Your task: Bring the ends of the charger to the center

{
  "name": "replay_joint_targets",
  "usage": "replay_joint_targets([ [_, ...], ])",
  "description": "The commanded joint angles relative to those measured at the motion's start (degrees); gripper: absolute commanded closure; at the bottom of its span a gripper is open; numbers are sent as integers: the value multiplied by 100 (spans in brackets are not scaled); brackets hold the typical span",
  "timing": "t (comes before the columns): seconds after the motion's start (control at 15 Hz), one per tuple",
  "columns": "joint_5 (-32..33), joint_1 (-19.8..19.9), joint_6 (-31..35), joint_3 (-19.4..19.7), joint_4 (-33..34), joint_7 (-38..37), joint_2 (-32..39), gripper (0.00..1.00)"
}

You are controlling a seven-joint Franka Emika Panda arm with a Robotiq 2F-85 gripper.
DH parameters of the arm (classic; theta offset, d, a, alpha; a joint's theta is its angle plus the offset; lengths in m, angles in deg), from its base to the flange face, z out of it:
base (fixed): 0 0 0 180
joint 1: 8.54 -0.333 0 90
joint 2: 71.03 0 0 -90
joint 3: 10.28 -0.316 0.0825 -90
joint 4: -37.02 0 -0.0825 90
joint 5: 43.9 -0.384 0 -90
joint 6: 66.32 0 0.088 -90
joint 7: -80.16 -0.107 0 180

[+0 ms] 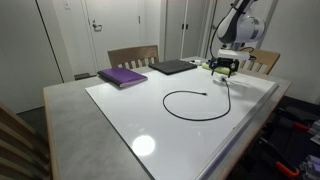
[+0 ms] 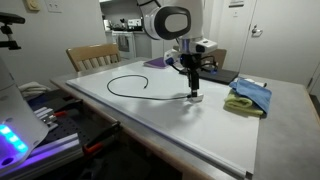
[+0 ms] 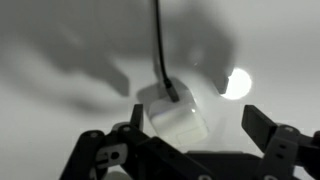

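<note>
The charger is a thin black cable (image 1: 166, 102) lying in a loop on the white board (image 1: 130, 120). One small plug tip (image 1: 205, 95) points into the loop, also seen in an exterior view (image 2: 150, 86). The other end runs into a white adapter block (image 3: 176, 115), which lies on the board (image 2: 160, 115) by the far edge. My gripper (image 1: 226, 70) hangs low over that block (image 2: 197, 98). In the wrist view the gripper (image 3: 198, 122) is open, and the block lies between the fingers, closer to the left one. The cable (image 3: 159, 45) leads away from it.
A purple book (image 1: 122, 76) and a dark laptop (image 1: 172, 67) lie at the board's far side, with wooden chairs (image 1: 133, 56) behind. A blue and green cloth (image 2: 248, 97) sits on the white board, at its edge.
</note>
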Motion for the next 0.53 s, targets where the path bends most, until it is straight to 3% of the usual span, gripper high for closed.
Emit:
replay_joint_targets([
  [0.0, 325, -148, -426, 356, 87, -163, 137, 0],
  [0.47, 403, 36, -425, 442, -104, -40, 126, 0],
])
